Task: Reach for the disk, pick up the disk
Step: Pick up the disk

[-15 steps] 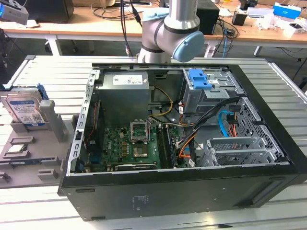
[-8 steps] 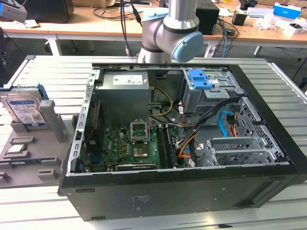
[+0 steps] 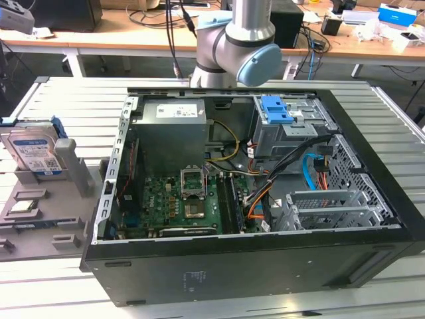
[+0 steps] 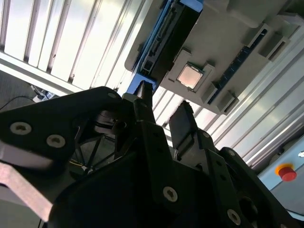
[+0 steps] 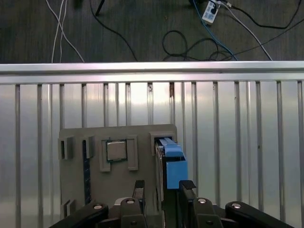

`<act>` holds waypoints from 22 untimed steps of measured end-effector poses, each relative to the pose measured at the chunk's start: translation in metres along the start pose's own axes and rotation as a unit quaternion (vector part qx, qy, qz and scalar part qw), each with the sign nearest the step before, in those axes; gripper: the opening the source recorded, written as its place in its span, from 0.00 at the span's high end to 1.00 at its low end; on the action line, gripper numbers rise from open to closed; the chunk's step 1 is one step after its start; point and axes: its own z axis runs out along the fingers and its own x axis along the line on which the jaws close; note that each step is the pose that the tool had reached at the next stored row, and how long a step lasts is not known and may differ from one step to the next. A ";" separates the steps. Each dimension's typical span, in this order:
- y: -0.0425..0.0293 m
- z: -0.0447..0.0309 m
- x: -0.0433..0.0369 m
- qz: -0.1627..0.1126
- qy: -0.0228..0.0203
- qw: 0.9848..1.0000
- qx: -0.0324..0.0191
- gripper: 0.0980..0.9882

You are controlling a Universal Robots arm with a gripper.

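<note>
The disk (image 3: 33, 149) stands on edge in a slot of a grey holder (image 3: 50, 222) at the exterior view's left, its white-and-blue label facing out and blue rails on its sides. In the first wrist view the disk (image 5: 170, 159) shows edge-on, blue rail uppermost. My gripper (image 5: 162, 190) is open above it, with the two black fingers apart and the disk's near end lined up with the gap. In the second wrist view the gripper (image 4: 164, 107) is also open, short of the disk (image 4: 172, 28). Nothing is held.
A small square silver chip (image 5: 116, 151) sits in a pocket of the holder beside the disk. An open computer case (image 3: 252, 179) with a blue latch (image 3: 275, 109) and cables fills the slatted metal table (image 3: 392, 119). The table's edge (image 5: 152, 69) and floor cables lie beyond the holder.
</note>
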 end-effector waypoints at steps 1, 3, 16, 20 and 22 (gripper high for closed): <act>-0.0001 0.0024 0.0000 0.000 0.000 1.000 0.000 0.64; -0.0003 0.0066 0.0000 0.000 0.000 1.000 0.000 0.64; -0.0008 0.0258 -0.0134 -0.001 0.003 1.000 0.000 0.64; -0.0011 0.0345 -0.0134 -0.002 0.004 1.000 0.000 0.64; -0.0012 0.0361 -0.0134 -0.002 0.004 1.000 0.000 0.64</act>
